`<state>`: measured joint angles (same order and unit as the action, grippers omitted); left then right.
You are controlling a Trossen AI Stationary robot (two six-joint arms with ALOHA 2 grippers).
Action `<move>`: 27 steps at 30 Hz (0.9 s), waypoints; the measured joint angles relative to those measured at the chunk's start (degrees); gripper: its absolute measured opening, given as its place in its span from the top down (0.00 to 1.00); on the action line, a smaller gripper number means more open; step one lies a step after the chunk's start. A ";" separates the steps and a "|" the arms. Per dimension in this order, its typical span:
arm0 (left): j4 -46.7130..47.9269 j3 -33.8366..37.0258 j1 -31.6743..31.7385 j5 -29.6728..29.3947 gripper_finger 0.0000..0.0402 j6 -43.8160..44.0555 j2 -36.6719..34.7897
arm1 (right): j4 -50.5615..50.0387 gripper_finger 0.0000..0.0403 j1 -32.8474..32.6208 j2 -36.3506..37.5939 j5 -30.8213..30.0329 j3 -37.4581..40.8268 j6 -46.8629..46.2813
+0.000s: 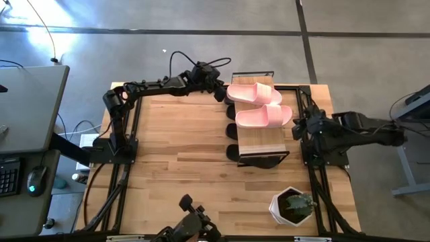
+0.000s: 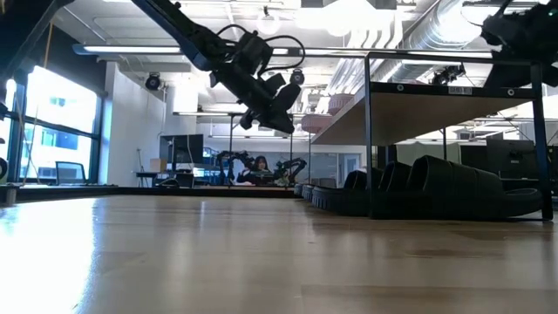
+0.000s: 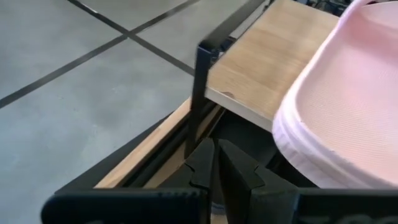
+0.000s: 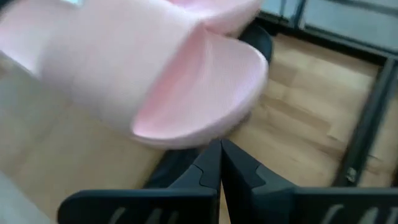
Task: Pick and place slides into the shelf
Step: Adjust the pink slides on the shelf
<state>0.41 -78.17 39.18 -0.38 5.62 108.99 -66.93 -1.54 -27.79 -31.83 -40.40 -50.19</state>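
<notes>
Two light pink slides lie side by side on the shelf's plank top (image 1: 259, 142), the far one (image 1: 250, 93) and the near one (image 1: 263, 116). Black slides (image 1: 231, 128) sit on the lower tier, their ends poking out on the left. My left gripper (image 1: 220, 91) is shut, just off the far pink slide's left end (image 3: 348, 99), and holds nothing. My right gripper (image 1: 295, 128) is shut at the near pink slide's right end (image 4: 155, 68). My right gripper's shut fingertips (image 4: 219, 152) stand just to the right of the near pink slide's right end (image 4: 186, 134), coming from the table's right side and slanting down. I cannot tell whether they touch it. The slide lies flat on the plank.
A white pot with a green plant (image 1: 292, 205) stands near the table's front right. The shelf's black frame post (image 3: 198, 93) rises just ahead of my left fingers. Bare wooden tabletop (image 1: 181, 154) spreads left of the shelf. A third dark arm (image 1: 191, 225) shows at the near edge.
</notes>
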 joint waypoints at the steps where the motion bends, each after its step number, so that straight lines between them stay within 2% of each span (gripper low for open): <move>1: 0.01 0.00 -0.01 0.09 0.97 0.12 0.00 | -0.54 1.00 1.45 0.00 0.81 0.00 0.98; 11: -0.07 0.00 0.17 2.34 0.97 0.19 0.00 | 4.14 1.00 13.18 -2.78 10.46 0.00 13.04; 14: -0.05 0.00 0.17 2.36 0.97 0.18 0.00 | 4.46 1.00 15.85 -4.63 11.50 0.00 15.66; 21: 0.06 0.00 0.17 4.21 0.97 0.18 -0.02 | 9.54 1.00 19.63 -7.76 16.20 0.00 20.45; 27: 1.05 0.00 0.17 5.48 0.97 0.18 -0.02 | 10.90 1.00 21.02 -10.52 17.40 -0.02 21.76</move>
<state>1.46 -78.17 39.35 5.10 5.80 108.97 -56.03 19.47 -38.31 -14.43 -40.42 -28.42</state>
